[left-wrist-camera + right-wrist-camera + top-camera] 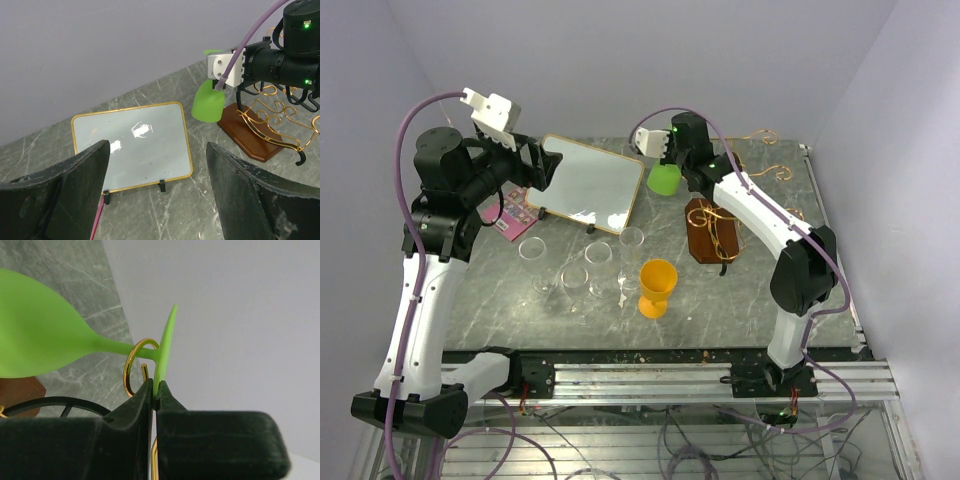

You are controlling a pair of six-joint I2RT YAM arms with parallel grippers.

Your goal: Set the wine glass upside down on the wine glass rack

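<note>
My right gripper (156, 389) is shut on the foot of a green wine glass (40, 340), held upside down with the bowl below the foot. In the right wrist view its stem passes through a curled gold arm (131, 365) of the wine glass rack. In the top view the green glass (664, 178) hangs at the rack's far left end, and the rack (712, 228) stands on a dark brown wooden base. The left wrist view shows the glass (209, 102) beside the rack (272, 120). My left gripper (157, 195) is open and empty, raised over the left side.
A white framed board (588, 183) stands at the back middle. Several clear glasses (598, 256) and an orange goblet (657, 286) stand on the marble table (510, 310) in front. A pink card (510, 215) lies under the left arm.
</note>
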